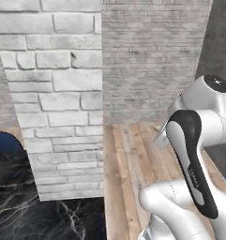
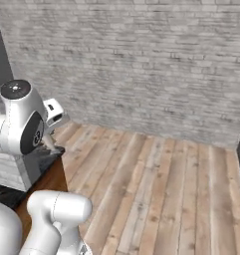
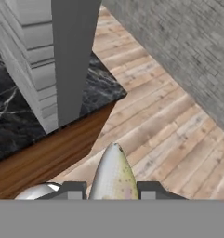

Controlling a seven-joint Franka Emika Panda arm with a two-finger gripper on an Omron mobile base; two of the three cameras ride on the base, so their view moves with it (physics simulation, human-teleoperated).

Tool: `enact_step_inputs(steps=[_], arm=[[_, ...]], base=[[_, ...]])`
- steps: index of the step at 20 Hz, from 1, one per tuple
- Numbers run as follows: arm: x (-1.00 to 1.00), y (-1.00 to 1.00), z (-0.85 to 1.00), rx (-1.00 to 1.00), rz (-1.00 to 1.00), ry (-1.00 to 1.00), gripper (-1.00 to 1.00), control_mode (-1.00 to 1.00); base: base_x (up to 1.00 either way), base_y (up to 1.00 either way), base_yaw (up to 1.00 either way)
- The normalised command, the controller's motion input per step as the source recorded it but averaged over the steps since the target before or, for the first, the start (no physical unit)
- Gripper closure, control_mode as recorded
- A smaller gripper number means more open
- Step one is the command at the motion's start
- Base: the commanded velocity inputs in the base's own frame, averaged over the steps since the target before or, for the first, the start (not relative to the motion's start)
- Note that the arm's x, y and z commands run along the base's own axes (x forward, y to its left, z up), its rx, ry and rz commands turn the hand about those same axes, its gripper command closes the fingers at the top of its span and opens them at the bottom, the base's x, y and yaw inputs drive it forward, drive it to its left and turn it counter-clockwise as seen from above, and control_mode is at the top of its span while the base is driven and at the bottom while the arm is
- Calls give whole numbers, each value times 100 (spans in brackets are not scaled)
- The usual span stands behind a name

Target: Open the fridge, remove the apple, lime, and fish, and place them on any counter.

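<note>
Between the claw's clenched fingers, the fish awaits placement on the counter ahead-left; fruits unaccounted for.

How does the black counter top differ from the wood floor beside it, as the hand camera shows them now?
The counter is black marble with white veins; the floor is pale brown planks. The counter sits higher, on a brown wooden side, and ends in a corner, while the floor runs on below to the brick wall. A grey pillar stands on the counter; the fish in the pincer hangs over the floor. Both are flat.
</note>
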Motion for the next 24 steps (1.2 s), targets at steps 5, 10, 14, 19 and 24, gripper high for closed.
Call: enact_step_inputs(steps=[5,10,14,19,24], arm=[[0,0,0,0,0,0,100,100],[0,0,0,0,0,0,100,100],[0,0,0,0,0,0,100,100],[0,0,0,0,0,0,100,100],[0,0,0,0,0,0,100,100]], base=[[-45,6,69],[-52,23,70],[-27,44,39],[0,6,2],[0,29,3]])
